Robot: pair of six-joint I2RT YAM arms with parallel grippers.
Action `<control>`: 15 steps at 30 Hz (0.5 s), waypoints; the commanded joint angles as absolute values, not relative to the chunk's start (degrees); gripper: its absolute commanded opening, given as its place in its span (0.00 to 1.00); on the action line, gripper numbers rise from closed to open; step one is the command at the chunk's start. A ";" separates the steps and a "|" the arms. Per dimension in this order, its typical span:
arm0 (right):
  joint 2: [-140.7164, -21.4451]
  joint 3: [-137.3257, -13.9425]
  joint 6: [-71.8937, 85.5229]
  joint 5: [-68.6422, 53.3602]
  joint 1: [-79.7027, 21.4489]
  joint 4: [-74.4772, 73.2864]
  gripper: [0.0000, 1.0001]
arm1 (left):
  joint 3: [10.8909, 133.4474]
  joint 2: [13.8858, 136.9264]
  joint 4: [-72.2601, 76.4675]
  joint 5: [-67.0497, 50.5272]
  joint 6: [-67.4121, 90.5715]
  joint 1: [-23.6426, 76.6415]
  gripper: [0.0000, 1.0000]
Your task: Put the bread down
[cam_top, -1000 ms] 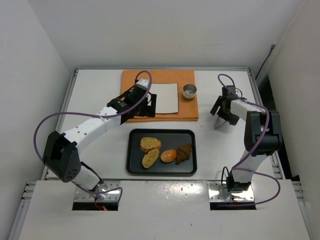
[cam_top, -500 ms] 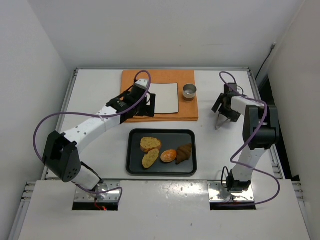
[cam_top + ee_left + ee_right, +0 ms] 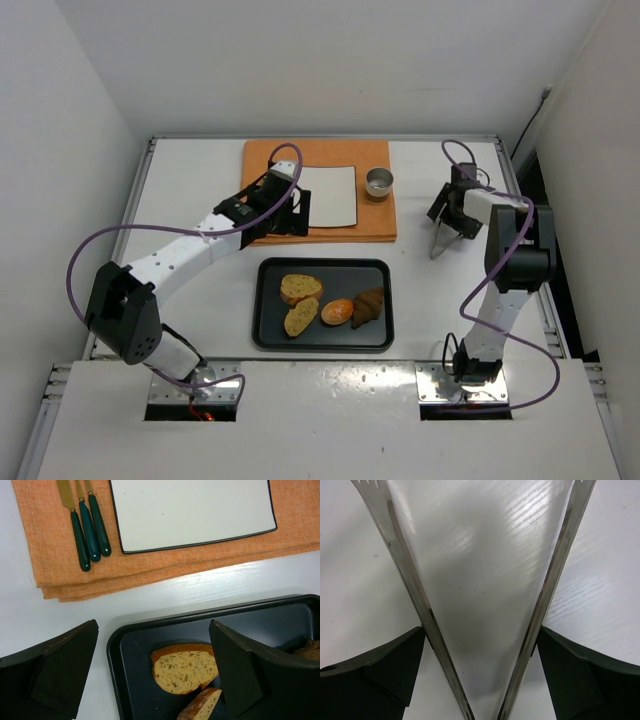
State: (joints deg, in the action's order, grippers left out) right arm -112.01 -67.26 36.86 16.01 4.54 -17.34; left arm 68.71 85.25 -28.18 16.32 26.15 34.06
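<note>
My right pincer (image 3: 481, 630) is closing around the tongs (image 3: 410, 575), well apart from the bread (image 3: 300, 288) lying on the tray (image 3: 262, 340). My left pincer (image 3: 153, 625) hangs spread apart near the tray's far edge. With a loose grip the tongs could slip, and a slice might twist out before reaching the plate (image 3: 328, 195).

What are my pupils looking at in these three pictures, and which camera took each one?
Two robot arms are bolted at the near edge of a table. The wide picture looks down from above and behind them. The other two come from a camera on each wrist. A black tray holds two bread slices, a roll and a dark pastry. Beyond it, an orange cloth carries a white plate, a metal cup and green-handled cutlery. The left gripper is open and empty. The right gripper is closing around metal tongs on bare table.
</note>
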 commanded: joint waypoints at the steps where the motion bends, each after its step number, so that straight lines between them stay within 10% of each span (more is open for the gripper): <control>1: -113.82 -69.87 36.47 15.29 4.92 -14.41 0.91 | 68.12 83.14 -27.77 16.35 26.37 33.49 0.99; 15: -104.52 -66.01 36.47 14.24 4.92 -16.43 0.54 | 69.70 83.14 -27.77 16.87 25.84 33.49 0.99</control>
